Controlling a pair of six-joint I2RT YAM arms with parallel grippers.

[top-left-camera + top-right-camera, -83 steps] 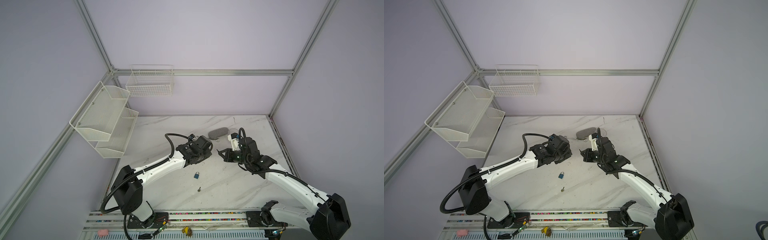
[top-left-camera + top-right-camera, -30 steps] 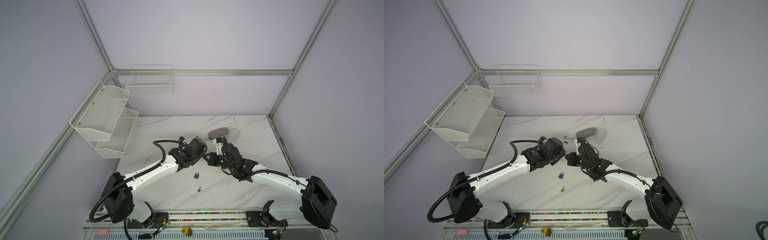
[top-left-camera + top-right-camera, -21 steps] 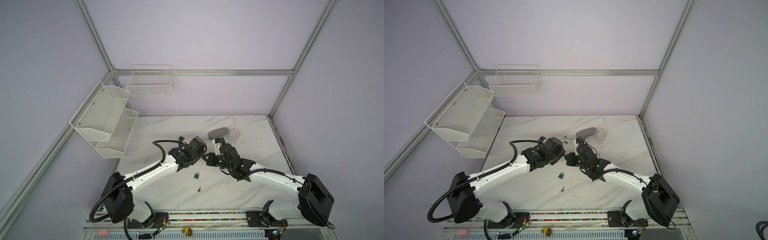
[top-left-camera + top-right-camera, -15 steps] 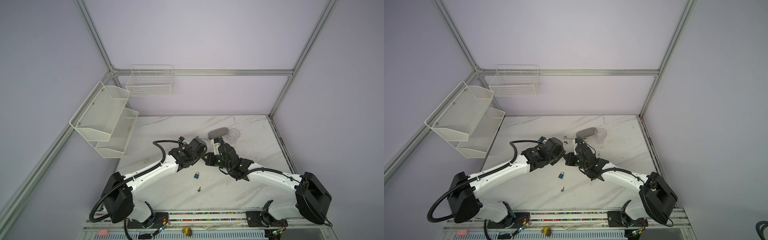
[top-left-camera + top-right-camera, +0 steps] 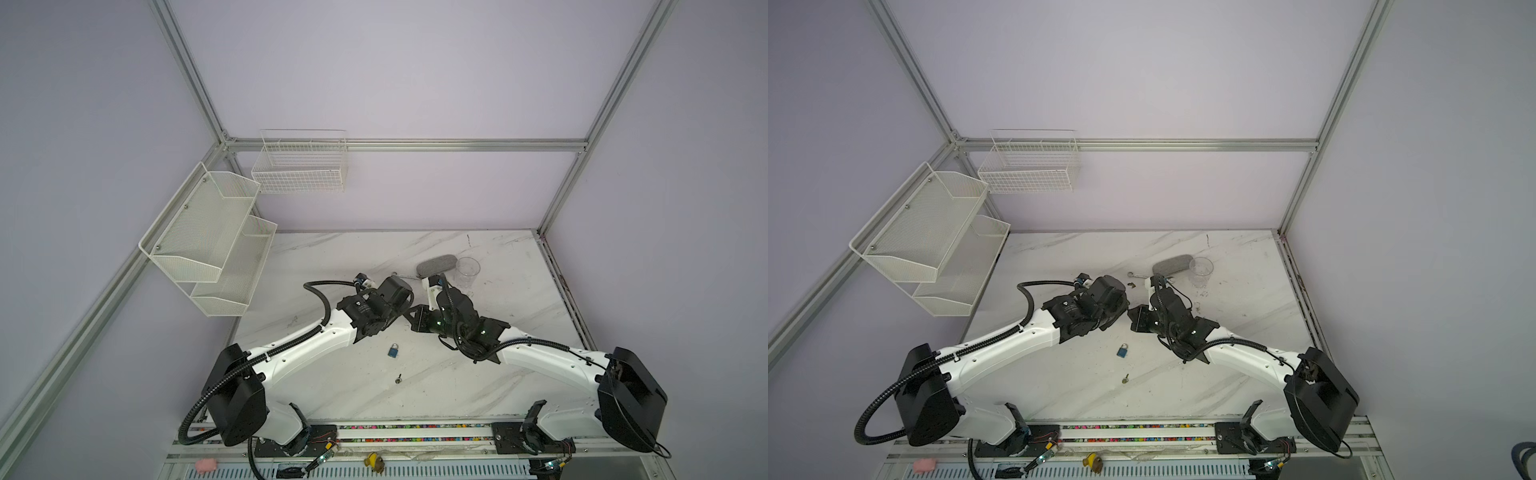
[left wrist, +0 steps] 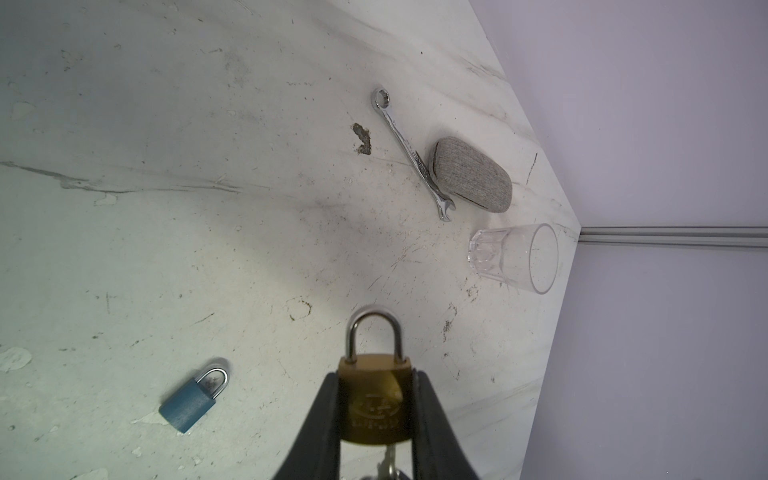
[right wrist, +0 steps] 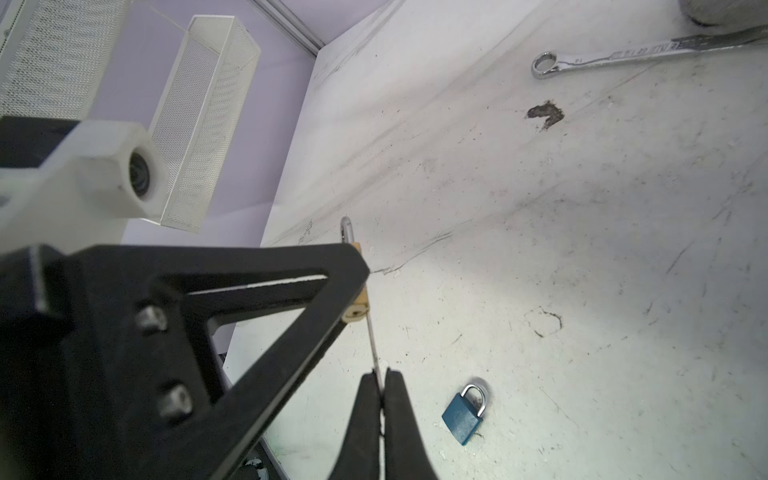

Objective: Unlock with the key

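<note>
In the left wrist view my left gripper (image 6: 376,376) is shut on the body of a brass padlock (image 6: 376,401), its steel shackle closed and pointing away from the wrist. A silver key (image 6: 388,457) pokes up into the lock's underside. In the right wrist view my right gripper (image 7: 380,376) is shut on that key (image 7: 372,345), and the thin blade runs up to the keyhole end of the brass padlock (image 7: 360,301). In both top views the two grippers (image 5: 397,316) (image 5: 415,319) meet nose to nose above mid-table, hiding lock and key.
A blue padlock (image 5: 393,350) and a loose small key (image 5: 398,378) lie on the marble table (image 5: 332,266) in front of the grippers. Behind them are a wrench (image 6: 409,151), a grey case (image 6: 471,174) and a clear cup (image 5: 467,270). White shelves (image 5: 216,245) hang at the left.
The two grippers, apart a few seconds ago, have come together. Over the last second the right gripper edged left toward the left one, which stayed put.
</note>
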